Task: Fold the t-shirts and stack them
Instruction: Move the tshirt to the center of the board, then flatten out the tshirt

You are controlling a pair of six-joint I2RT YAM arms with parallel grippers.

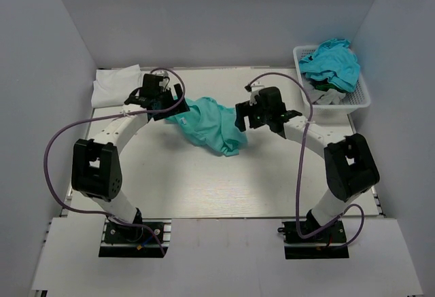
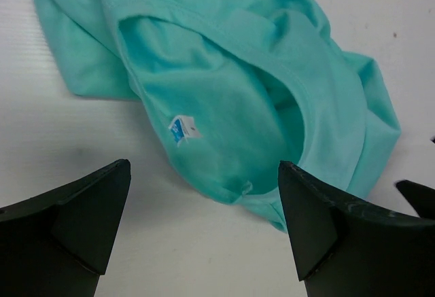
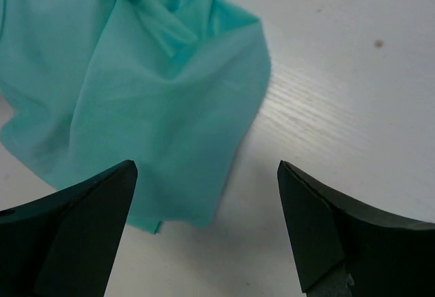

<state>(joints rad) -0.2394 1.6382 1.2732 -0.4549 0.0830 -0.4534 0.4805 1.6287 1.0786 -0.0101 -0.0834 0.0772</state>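
Observation:
A mint sea-green t-shirt (image 1: 209,126) lies crumpled in the middle of the table. In the left wrist view (image 2: 258,100) its collar with a small blue label faces up. In the right wrist view (image 3: 129,100) a loose edge shows. My left gripper (image 1: 165,100) is open and empty at the shirt's left end. My right gripper (image 1: 253,115) is open and empty at its right end. A white t-shirt (image 1: 115,85) lies at the far left corner. Turquoise-blue t-shirts (image 1: 332,64) are piled in the basket.
A white plastic lattice basket (image 1: 360,96) stands at the far right of the table. Grey walls close in the table on three sides. Purple cables loop from both arms.

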